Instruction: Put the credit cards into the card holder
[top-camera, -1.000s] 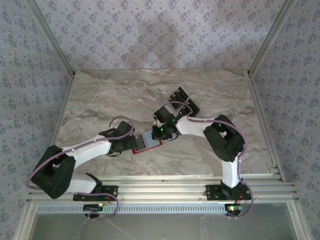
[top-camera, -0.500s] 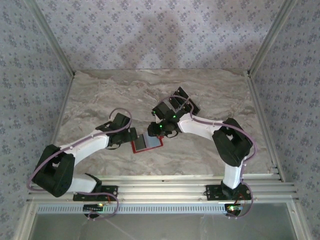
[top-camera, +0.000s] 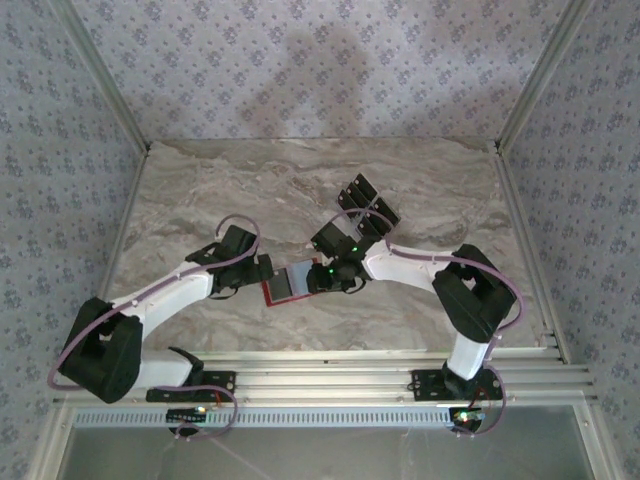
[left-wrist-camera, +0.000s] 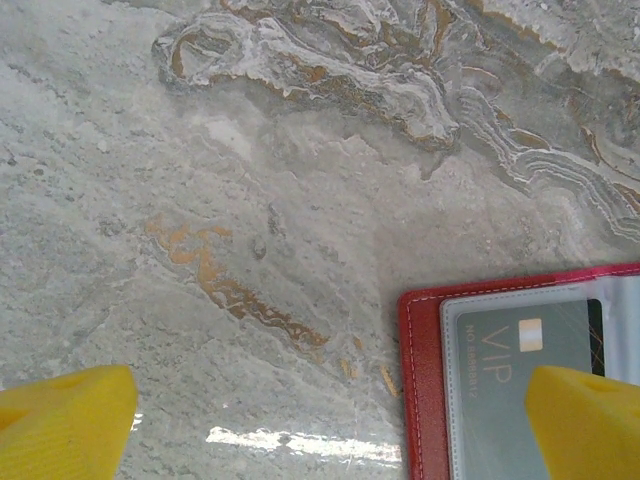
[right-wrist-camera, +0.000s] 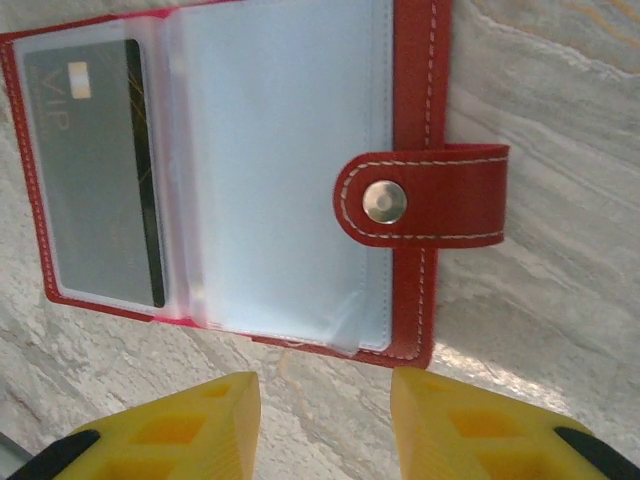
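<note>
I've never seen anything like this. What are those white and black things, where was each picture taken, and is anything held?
They are two robot arms, the left arm and the right arm, bolted at the near edge of a marble-patterned table. The wide picture comes from a camera overhead. The two close-ups come from cameras on the wrists, so the yellow fingers there belong to each arm's end effector. On the table lies an open red card holder with one VIP card in a clear sleeve. A few black cards lie farther back. The left end effector and the right end effector are both open near the holder, holding nothing.
</note>
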